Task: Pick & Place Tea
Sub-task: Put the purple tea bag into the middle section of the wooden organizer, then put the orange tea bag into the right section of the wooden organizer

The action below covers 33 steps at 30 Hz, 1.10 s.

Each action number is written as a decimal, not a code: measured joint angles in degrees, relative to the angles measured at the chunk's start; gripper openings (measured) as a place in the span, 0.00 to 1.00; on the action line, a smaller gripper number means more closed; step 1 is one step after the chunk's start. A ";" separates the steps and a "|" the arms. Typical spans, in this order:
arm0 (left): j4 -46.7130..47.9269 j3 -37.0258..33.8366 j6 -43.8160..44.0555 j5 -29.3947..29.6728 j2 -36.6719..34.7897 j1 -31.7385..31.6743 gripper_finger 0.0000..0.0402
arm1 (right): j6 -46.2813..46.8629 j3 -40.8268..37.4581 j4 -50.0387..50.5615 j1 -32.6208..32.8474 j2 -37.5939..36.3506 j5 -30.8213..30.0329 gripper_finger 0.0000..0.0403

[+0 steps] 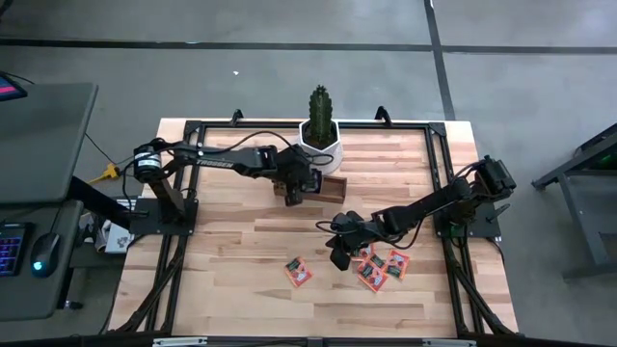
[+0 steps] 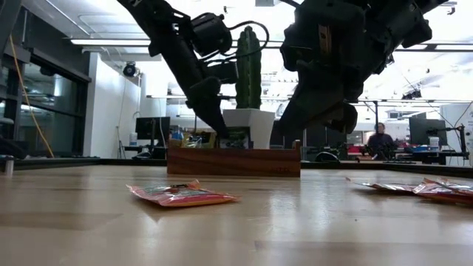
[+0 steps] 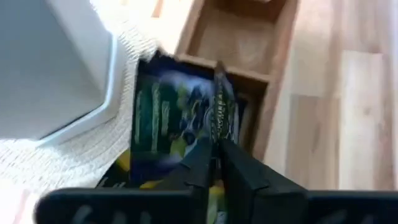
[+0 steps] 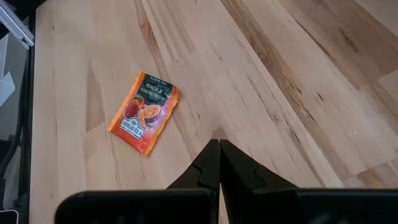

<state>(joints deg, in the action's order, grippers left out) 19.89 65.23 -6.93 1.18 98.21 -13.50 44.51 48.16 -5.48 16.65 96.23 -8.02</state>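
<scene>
Hanging over the wooden tray (image 1: 310,187) beside the cactus pot (image 1: 319,145), the left gripper (image 3: 215,163) pinches a dark tea bag (image 3: 219,109) among others there. The right gripper (image 4: 219,167), clenched empty, hovers near orange tea bags (image 1: 374,268) on the table (image 1: 241,280).

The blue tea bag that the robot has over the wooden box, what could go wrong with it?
The left gripper is pinching the blue tea bag by one thin edge over the wooden tray, so it might slip or land crooked on the sachets already there. The white cactus pot sits close beside, so the arm might bump it.
</scene>
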 joint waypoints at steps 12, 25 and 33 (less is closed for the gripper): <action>-2.33 0.65 -3.17 -2.46 -2.48 0.00 0.43 | 0.20 0.00 0.54 -0.26 0.00 -0.24 0.00; 8.57 1.64 -7.92 6.06 -13.83 -0.02 0.45 | -1.15 0.00 0.24 -1.59 -1.26 -0.03 0.00; 5.36 -12.38 -3.00 5.99 -26.33 0.00 0.45 | -4.30 -1.31 4.09 -1.33 -8.62 -5.58 0.00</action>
<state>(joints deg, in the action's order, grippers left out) 25.25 52.85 -9.93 7.17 71.88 -13.50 40.21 46.85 -1.39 15.32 87.60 -13.59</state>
